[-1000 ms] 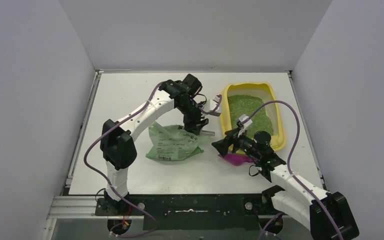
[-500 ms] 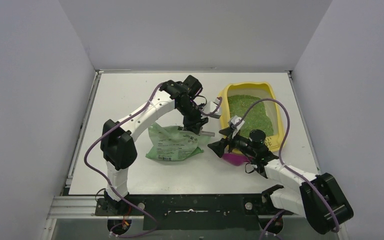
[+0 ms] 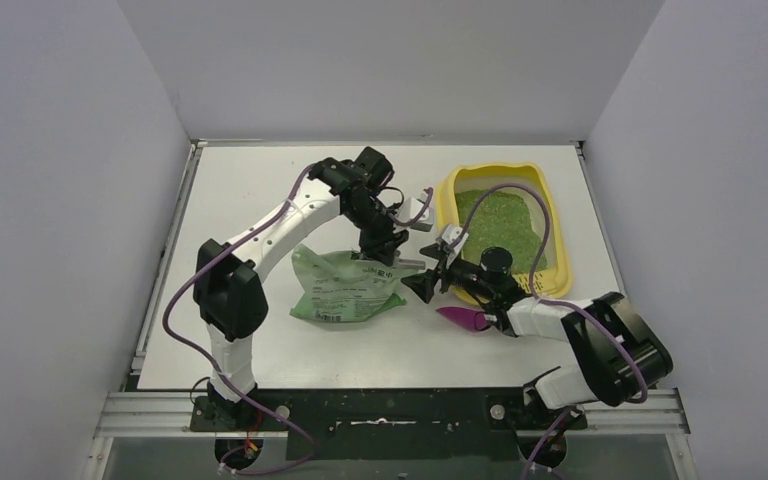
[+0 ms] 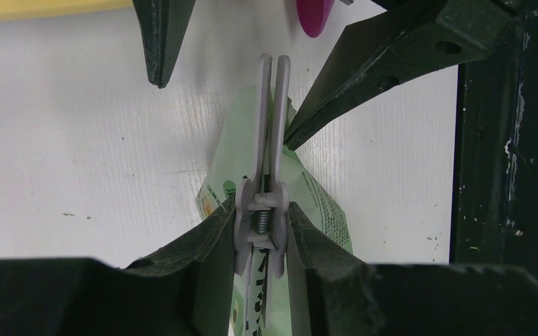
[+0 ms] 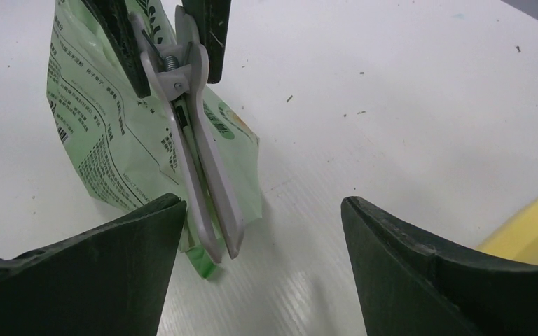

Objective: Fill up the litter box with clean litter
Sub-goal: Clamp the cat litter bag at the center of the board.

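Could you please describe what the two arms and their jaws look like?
The left arm and right arm have white links joined by bulky black joint housings. A thin purple cable loops loosely along each arm from base to wrist. The jaws are matte black, each finger broad at the root and tapering to a wedge-shaped tip.

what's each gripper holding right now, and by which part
Left gripper pinches the grey clip at its spring hinge, the clip on the green bag's edge. Right gripper is open, holding nothing.
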Controlling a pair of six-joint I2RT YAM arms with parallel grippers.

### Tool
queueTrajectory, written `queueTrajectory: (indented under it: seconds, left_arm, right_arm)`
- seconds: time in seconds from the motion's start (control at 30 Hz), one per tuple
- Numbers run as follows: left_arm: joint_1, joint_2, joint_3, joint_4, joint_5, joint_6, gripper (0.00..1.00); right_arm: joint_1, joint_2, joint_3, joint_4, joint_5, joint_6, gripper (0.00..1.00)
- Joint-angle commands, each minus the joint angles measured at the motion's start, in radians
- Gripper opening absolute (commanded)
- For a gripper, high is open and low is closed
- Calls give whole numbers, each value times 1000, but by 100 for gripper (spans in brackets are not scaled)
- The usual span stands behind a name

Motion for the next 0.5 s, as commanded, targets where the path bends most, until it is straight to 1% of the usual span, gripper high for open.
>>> queueTrajectory:
  seconds: [0.0, 0.03, 0.07, 0.13, 0.2, 0.27, 0.3, 0.37, 0.4, 0.43, 0.47]
  left_arm:
    - [28, -77, -7, -29, 65, 23, 13]
    - [34, -79, -10, -29, 72, 24, 12]
    - [40, -81, -14, -28, 77, 27, 12]
    - [54, -86, -20, -26, 92, 27, 11]
    - [66, -92, -28, -26, 106, 29, 11]
    - [73, -101, -36, -25, 119, 34, 11]
    - [76, -105, -40, -24, 126, 36, 11]
    - [79, -112, -45, -21, 134, 36, 11]
    - [82, -114, -47, -20, 138, 36, 10]
    - [84, -115, -47, -20, 142, 36, 10]
    - [86, -116, -48, -20, 148, 36, 10]
  right_arm:
    - [-1, 82, 15, 117, -17, 11, 81]
    - [-3, 98, 11, 148, -22, 14, 78]
    - [-3, 111, 10, 179, -29, 28, 73]
    - [-3, 133, 18, 192, -51, 42, 62]
    - [-5, 141, 22, 198, -59, 47, 54]
    - [-4, 141, 19, 219, -58, 51, 51]
    - [-4, 141, 18, 229, -57, 56, 51]
    - [-5, 135, 16, 239, -48, 61, 55]
    - [-4, 131, 17, 238, -42, 64, 61]
    - [-5, 126, 17, 237, -38, 65, 73]
    - [-5, 121, 18, 235, -36, 67, 81]
